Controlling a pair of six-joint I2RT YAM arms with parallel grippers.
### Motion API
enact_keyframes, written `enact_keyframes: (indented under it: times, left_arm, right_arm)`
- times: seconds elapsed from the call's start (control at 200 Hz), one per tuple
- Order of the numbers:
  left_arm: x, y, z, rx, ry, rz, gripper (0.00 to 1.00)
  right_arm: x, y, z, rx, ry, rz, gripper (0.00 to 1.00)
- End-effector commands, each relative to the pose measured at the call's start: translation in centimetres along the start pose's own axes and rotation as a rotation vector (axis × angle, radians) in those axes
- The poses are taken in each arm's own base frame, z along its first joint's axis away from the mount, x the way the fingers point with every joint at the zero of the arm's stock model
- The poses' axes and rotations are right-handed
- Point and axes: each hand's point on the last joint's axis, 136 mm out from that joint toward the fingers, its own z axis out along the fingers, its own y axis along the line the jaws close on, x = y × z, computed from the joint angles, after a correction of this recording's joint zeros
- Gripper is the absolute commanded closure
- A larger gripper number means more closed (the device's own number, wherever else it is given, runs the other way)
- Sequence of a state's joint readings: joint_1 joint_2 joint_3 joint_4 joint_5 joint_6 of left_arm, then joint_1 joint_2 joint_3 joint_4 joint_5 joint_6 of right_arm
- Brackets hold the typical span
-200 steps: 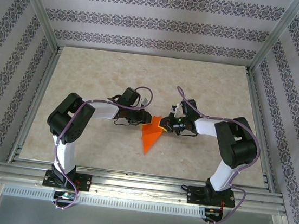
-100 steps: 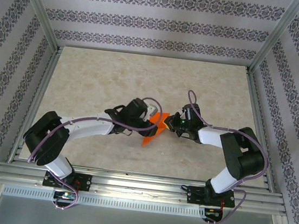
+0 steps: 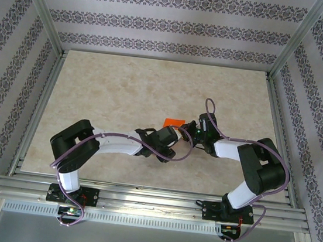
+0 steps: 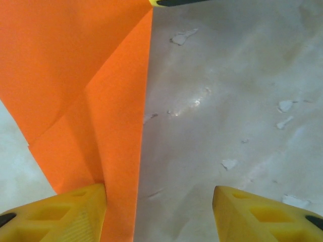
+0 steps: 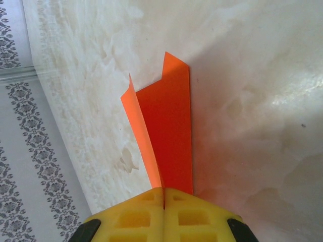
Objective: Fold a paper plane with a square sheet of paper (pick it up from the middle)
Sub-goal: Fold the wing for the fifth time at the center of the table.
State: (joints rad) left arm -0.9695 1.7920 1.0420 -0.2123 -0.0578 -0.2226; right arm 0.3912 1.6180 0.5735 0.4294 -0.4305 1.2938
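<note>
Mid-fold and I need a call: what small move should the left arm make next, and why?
Probably shift the left jaws sideways to centre the folded edge of the orange paper between them, then close. They stand open with that edge off to one side of their gap, while the right jaws are shut on the paper.

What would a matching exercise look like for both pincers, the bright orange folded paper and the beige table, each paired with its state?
Things:
1. left pincer
2. right pincer
3. bright orange folded paper plane
4. beige marbled tabletop

States:
A. clamped between yellow fingers
B. fingers spread apart
C. fingers pressed together
D. bare, with pale flecks

Pairs: 1-B, 2-C, 3-A, 4-D
</note>
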Motion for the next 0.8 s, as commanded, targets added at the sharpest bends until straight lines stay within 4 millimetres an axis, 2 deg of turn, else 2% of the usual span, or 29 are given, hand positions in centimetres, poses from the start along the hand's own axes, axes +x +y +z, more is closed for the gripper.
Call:
enact_keyframes:
  times: [0.0,0.265,0.794]
  left_arm:
    - [0.0,1.2,-0.3,-0.117,0.016,0.066,0.43]
    - [0.0,1.9,0.2,-0.19,0.025,0.112,0.5]
    - [-0.2,2.5,-0.1,-0.237,0.029,0.129,0.74]
  right_arm:
    - [0.2,1.2,-0.2,-0.037,-0.01,-0.011,1.0]
    - [0.3,1.2,-0.1,-0.041,-0.007,-0.007,1.0]
    - [0.4,1.2,-0.2,-0.041,-0.004,-0.008,1.0]
